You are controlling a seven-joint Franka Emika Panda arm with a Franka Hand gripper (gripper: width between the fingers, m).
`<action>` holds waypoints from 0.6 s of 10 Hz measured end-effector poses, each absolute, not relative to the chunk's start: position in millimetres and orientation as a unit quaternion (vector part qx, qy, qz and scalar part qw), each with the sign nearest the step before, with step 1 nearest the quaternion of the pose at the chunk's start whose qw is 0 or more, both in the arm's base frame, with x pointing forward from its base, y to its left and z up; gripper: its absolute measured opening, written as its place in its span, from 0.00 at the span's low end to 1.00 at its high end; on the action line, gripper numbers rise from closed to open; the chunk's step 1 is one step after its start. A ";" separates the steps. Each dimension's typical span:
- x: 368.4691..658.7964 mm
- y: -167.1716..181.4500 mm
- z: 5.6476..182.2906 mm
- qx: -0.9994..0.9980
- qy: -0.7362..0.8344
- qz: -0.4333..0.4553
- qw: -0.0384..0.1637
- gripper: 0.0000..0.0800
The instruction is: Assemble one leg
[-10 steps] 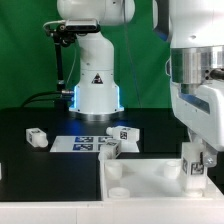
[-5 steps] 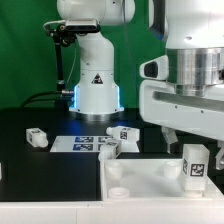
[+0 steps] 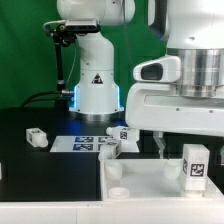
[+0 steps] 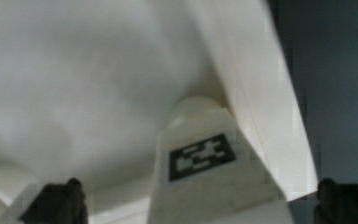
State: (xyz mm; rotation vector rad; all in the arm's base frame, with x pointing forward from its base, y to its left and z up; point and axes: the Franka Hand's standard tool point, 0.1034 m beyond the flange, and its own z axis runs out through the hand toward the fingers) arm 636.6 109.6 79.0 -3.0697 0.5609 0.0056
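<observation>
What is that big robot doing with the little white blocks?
The robot arm is building a small piece of furniture. Its gripper is open and hangs just above a white leg that stands upright in a corner of the flat white tabletop. It is not holding the leg. Other legs lie loose on the black table, near the marker board, waiting their turn.

Tagged leg (image 4: 206, 150) between gripper (image 4: 197, 203) fingertips
</observation>
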 end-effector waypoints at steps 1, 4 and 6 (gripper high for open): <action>636.4 109.3 78.9 -0.983 0.185 0.002 0.011 0.70; 636.4 109.1 78.7 -0.978 0.210 0.002 0.010 0.36; 636.0 110.8 78.5 -0.956 0.293 0.002 0.008 0.36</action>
